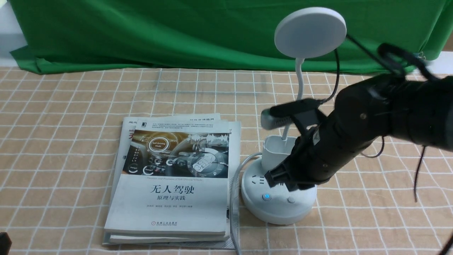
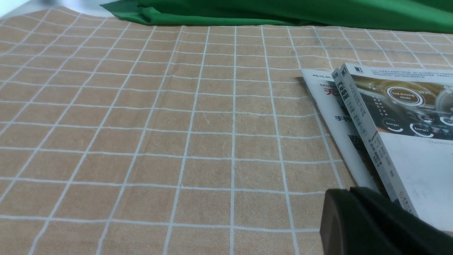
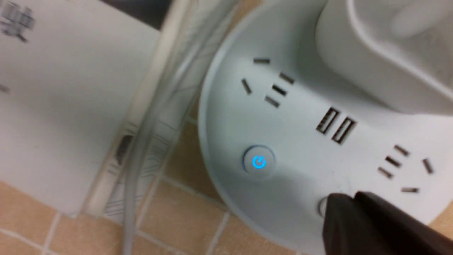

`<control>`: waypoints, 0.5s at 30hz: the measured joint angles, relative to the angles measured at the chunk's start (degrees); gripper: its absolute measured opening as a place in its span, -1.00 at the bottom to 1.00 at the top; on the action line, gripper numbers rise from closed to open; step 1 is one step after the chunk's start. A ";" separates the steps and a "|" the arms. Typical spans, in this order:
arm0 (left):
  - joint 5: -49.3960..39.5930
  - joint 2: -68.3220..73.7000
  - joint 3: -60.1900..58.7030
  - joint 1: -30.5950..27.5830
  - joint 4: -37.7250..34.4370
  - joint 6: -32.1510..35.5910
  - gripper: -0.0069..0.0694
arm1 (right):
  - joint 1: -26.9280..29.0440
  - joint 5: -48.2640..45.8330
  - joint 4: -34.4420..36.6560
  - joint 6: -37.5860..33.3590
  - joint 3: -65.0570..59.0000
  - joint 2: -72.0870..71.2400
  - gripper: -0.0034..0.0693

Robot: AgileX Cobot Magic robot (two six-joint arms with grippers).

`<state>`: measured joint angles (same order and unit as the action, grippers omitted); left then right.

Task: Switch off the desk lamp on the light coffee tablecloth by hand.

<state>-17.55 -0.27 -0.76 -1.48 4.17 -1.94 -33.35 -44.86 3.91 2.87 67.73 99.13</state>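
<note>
I see the white desk lamp with its flat round disc head, thin bendy neck, pen-holder cup and round socket base [image 1: 277, 209] standing on the light coffee tablecloth with a grid of thin white lines [image 1: 70, 106]. The cloth covers the table, and the lamp sits at about 4 o'clock from the table's middle. A stack of paperback books with a grey-white self-driving cover [image 1: 173, 184] lies just beside the base at its 9 o'clock. A pale grey power cord [image 1: 234, 191] runs down between the two. A plain green backdrop cloth [image 1: 141, 32] hangs along 12 o'clock.

The bulky black right arm reaches in from 3 o'clock. The right arm's fingers [image 1: 279, 179] are pressed together with nothing between them, their tip low over the base top, just in front of the cup. On the base rim a small round power button glowing blue [image 3: 258, 162] has a plain round button [image 1: 291, 200] at its 3 o'clock. In the right wrist view the dark tip hides part of that plain button, and I cannot tell whether it touches.

The left arm's fingers [image 2: 354, 219] also look pressed together. They are well above the cloth, out of sight in the front view.
</note>
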 joint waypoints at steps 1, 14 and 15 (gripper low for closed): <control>0.00 0.00 0.00 0.00 0.00 0.00 -0.81 | 0.00 -0.07 0.00 -0.07 0.00 -0.36 -0.80; 0.00 0.00 0.00 0.00 0.00 0.00 -0.81 | 0.00 -0.79 0.05 -0.18 -12.02 -22.40 -0.79; 0.00 0.00 0.00 0.00 0.00 0.00 -0.81 | 0.00 -0.79 0.05 -0.18 -12.27 -22.42 -0.78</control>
<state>-17.55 -0.27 -0.76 -1.48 4.17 -1.94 -33.35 -45.66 3.96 2.69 55.46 76.70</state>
